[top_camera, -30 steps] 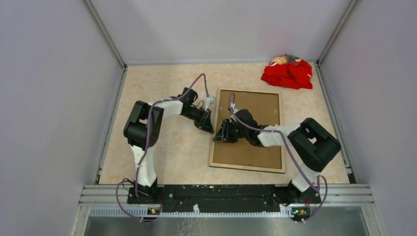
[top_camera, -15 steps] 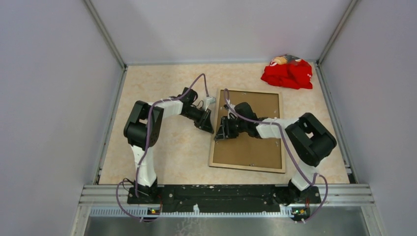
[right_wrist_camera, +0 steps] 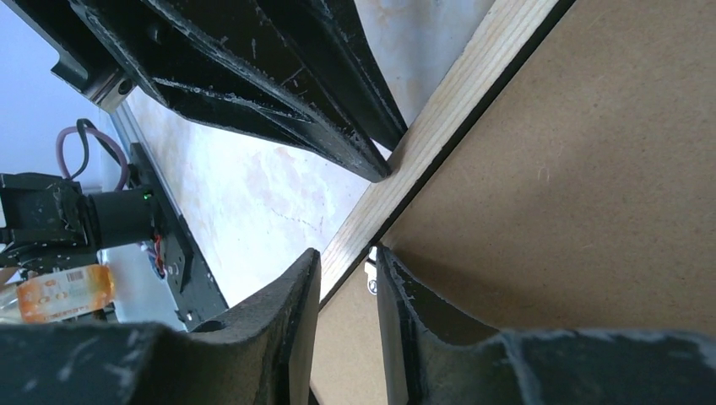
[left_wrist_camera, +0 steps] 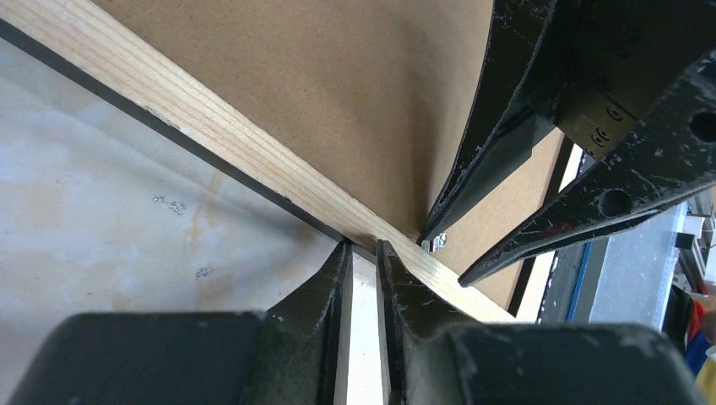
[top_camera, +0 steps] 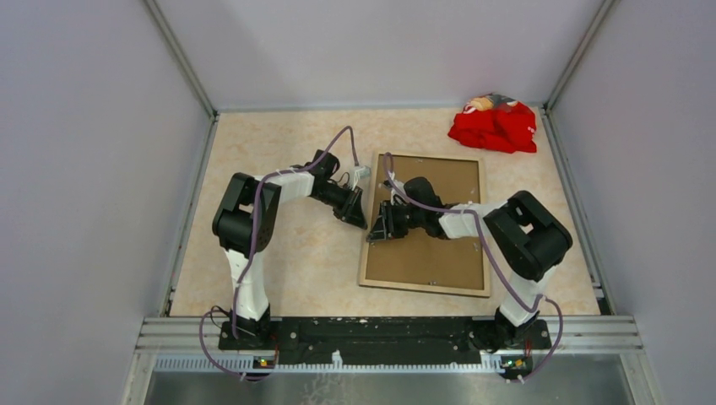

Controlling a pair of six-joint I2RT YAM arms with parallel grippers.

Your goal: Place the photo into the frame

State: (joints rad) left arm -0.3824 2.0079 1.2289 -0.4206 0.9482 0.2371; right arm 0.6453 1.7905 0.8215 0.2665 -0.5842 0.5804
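Left gripper (left_wrist_camera: 363,246): jaws a narrow slit apart, tips at the tan wooden rail of the frame (left_wrist_camera: 211,126). Beyond the tips lies the brown backing board (left_wrist_camera: 321,84). Just right of them, the right gripper (left_wrist_camera: 442,261), jaws apart, flanks a small metal tab (left_wrist_camera: 437,243). Left of the fingers is the pale table (left_wrist_camera: 101,202).

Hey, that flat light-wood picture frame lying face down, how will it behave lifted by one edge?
Likely stiff: the light-wood picture frame has straight, solid-looking rails. Probably light, being thin. Lifted by one edge, it may tilt, and the brown backing board could shift.

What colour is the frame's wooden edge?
Light tan wood on the frame, clearest in the left wrist view.
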